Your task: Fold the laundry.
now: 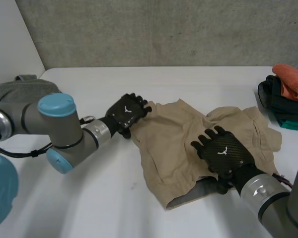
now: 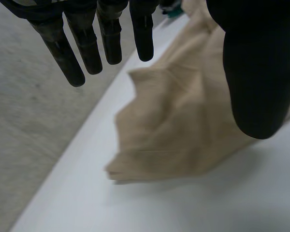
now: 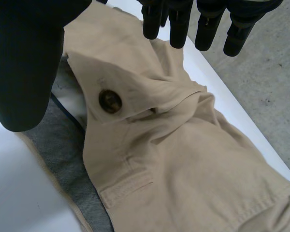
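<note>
Revealing button (image 3: 109, 101) on tan shorts (image 3: 183, 159), right wrist view, right hand (image 3: 24, 58) splayed

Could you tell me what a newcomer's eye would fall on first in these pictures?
The tan shorts lie crumpled in the middle of the white table, with a dark button showing under the right hand's palm. The two black hands stand out against them: the left hand open at the shorts' left corner, the right hand open over their right half. A pile of clothes, orange on top, sits at the table's right edge.
</note>
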You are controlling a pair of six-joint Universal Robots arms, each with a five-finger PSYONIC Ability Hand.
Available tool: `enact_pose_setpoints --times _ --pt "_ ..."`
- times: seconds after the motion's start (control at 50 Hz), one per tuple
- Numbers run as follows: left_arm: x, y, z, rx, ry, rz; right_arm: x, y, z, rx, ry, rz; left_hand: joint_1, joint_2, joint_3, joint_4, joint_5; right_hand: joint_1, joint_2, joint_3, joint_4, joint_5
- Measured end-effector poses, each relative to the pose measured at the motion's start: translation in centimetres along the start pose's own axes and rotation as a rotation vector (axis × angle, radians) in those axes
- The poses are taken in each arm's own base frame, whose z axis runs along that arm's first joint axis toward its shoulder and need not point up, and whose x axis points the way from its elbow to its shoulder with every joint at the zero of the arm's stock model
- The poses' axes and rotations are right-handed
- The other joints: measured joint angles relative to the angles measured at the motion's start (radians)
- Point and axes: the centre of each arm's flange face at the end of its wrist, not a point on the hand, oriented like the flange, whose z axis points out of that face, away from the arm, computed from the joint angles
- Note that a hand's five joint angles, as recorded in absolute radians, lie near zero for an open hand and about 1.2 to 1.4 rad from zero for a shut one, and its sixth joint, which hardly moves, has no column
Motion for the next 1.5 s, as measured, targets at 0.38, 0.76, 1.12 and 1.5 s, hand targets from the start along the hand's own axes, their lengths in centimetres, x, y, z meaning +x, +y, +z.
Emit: enact_pose_setpoints --times 0.38,0.76,1.12,1.5 --pt "0.2 -2.3 1.9 0.026 -0.102 0.049 1.5 1.0 5.7 0.056 0.107 -0.016 0.807 0.853 0.846 0.864 0.823 0.884 0.924 0.954 0.980 0.946" --pt "-7.1 -19.8 -6.2 0.316 -0.509 -0.041 16.7 -14.7 8.3 0.577 0.552 -0.018 0.807 0.855 0.850 0.865 0.836 0.884 0.954 0.977 0.985 0.946" --pt "3.6 -12.4 -5.8 0.011 -0.305 -0.162 13.0 -7.1 14.6 0.441 0.335 0.157 0.654 0.682 0.682 0.690 0.699 0.670 0.677 0.689 0.697 0.689" --pt "0.6 -11.5 -10.2 -0.072 -0.397 -0.197 13.8 -5.6 6.5 0.012 0.238 0.185 0.193 0.195 0.201 0.195 0.196 0.123 0.149 0.128 0.128 0.087"
